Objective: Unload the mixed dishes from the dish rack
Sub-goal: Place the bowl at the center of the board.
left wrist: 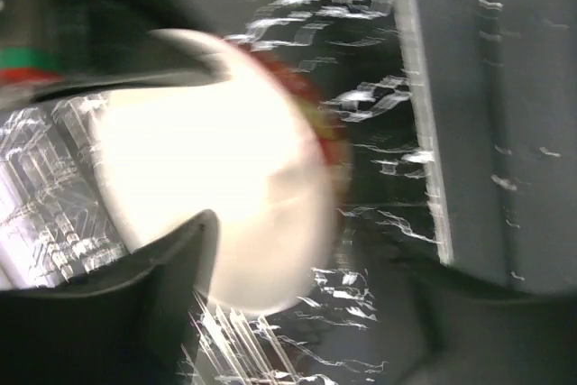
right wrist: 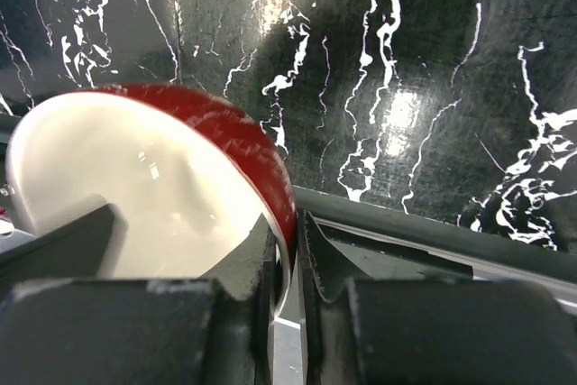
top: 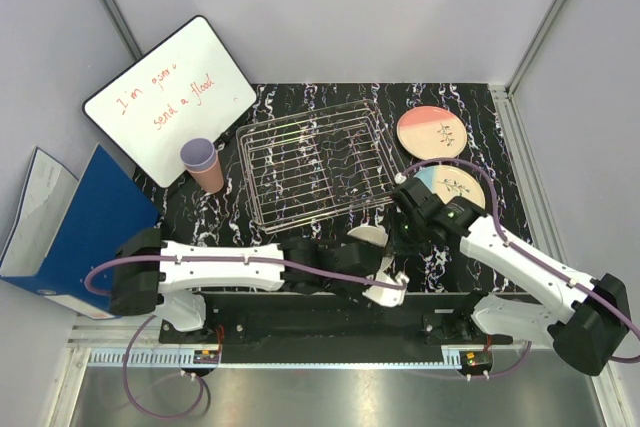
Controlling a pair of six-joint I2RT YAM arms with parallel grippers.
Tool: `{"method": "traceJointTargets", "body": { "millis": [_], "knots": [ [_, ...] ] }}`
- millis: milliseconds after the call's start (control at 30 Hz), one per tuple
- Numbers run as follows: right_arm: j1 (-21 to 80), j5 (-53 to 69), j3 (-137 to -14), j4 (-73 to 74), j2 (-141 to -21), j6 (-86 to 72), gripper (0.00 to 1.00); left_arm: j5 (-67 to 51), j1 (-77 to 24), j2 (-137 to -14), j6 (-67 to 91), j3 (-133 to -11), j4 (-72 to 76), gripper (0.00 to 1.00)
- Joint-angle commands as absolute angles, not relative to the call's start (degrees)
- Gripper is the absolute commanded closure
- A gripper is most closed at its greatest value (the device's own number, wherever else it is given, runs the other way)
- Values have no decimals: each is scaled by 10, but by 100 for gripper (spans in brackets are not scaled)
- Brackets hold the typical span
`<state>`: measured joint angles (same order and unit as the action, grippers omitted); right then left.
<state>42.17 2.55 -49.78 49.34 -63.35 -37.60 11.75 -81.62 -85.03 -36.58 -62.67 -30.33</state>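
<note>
The glossy red bowl (right wrist: 162,178), white inside, is tipped on edge just off the dish rack's near right corner. My right gripper (right wrist: 287,250) is shut on its rim. From above the bowl (top: 368,237) shows between both grippers. My left gripper (left wrist: 306,313) is open, its view blurred, with the bowl (left wrist: 225,187) just beyond its left finger. The wire dish rack (top: 315,162) lies mid-table with no dish showing inside it. The pink/cream plate (top: 432,132) and the light-blue/cream plate (top: 458,185) lie right of it. The lavender cup (top: 197,155) sits in the salmon-pink cup (top: 212,180) to its left.
A whiteboard (top: 170,97) with red writing leans at the back left. A blue folder (top: 80,227) stands at the left edge. Grey enclosure walls close in the black marbled table (top: 220,217) on three sides.
</note>
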Motion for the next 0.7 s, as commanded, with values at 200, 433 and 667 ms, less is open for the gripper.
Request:
{"method": "traceJointTargets", "body": {
  "millis": [200, 433, 667],
  "knots": [
    [423, -19, -563, 502, -615, -396, 100, 261, -798, -811, -273, -650, -204, 1],
    [423, -39, -546, 465, -629, -424, 100, 264, -715, -752, -149, -629, -186, 1],
    [422, -65, -509, 406, -654, -476, 100, 296, -656, -709, 45, -586, -187, 1]
  ]
}}
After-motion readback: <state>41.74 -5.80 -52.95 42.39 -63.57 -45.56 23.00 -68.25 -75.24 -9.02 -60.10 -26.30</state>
